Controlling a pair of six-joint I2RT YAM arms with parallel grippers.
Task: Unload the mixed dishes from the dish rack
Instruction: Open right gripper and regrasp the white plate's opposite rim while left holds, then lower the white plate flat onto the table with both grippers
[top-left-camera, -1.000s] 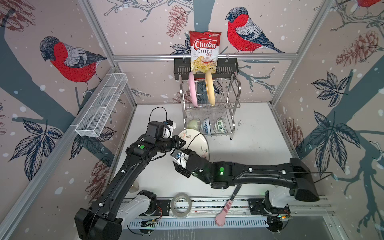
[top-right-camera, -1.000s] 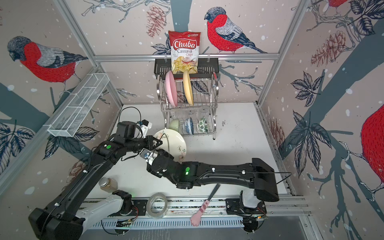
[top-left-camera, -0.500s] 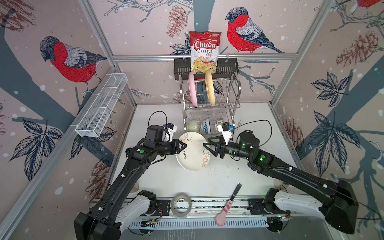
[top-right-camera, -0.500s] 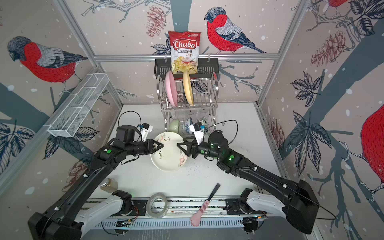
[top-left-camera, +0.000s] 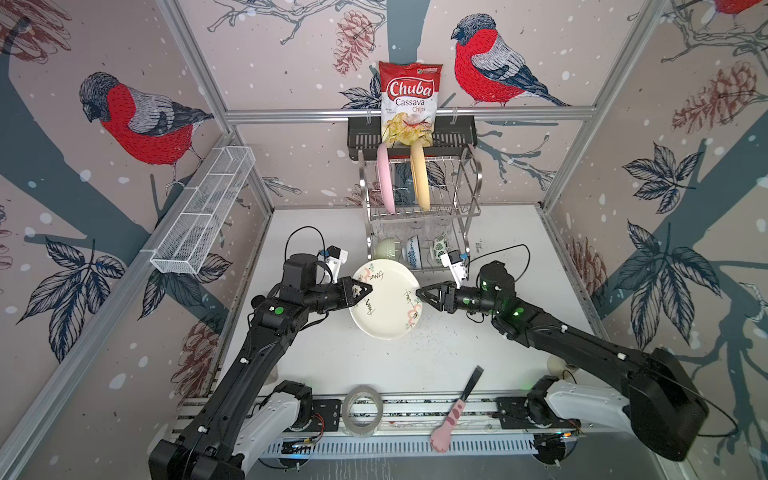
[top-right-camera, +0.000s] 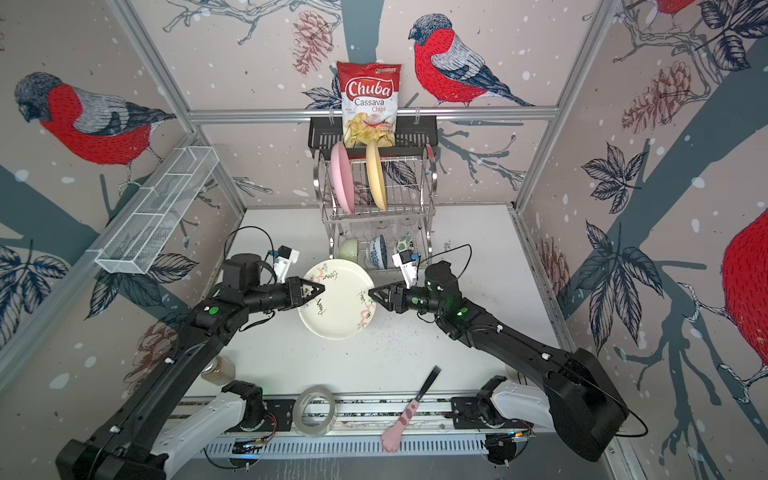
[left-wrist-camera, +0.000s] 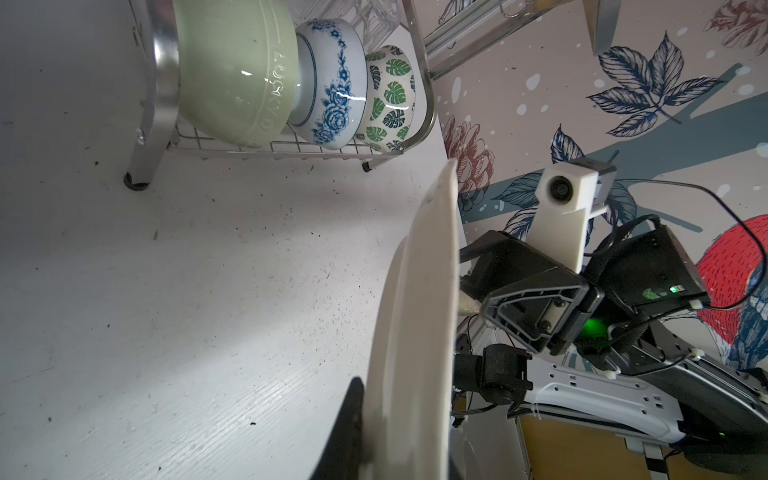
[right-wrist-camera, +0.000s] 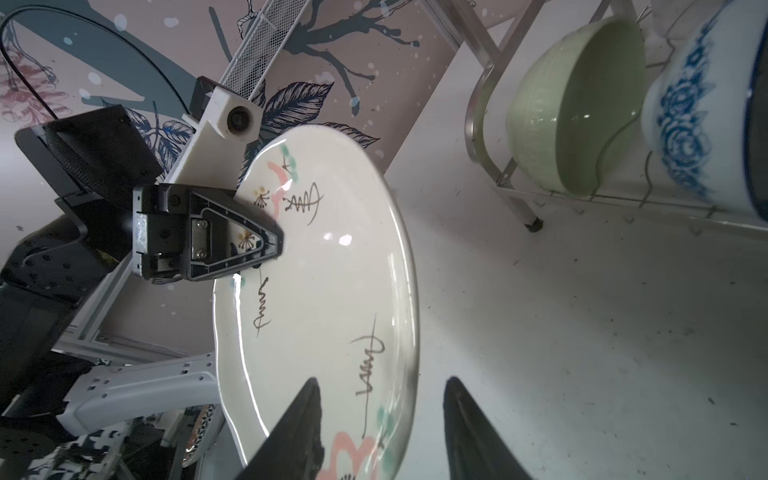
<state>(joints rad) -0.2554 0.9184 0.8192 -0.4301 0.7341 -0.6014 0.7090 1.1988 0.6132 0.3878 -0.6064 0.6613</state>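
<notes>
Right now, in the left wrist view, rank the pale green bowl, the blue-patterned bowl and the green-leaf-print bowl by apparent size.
1. Pale green glazed bowl
2. White bowl with blue flower pattern
3. White bowl with green leaf print
The green one looks nearest the camera, so its lead may be partly perspective.

tabletop (top-left-camera: 332, 365): plain white, kinda scuffed
crumbs (top-left-camera: 432, 336): dark specks all over, thickest just right of the middle
dish rack (top-left-camera: 422, 216): standing on its feet at the back, centre
jar (top-right-camera: 218, 369): lidded, brownish stuff inside, front left corner, half behind an arm
cat-paw tool (top-left-camera: 457, 405): black end on the table's front edge, pink handle out over the rail
tape roll (top-left-camera: 362, 432): on that front rail, not the table itself
</notes>
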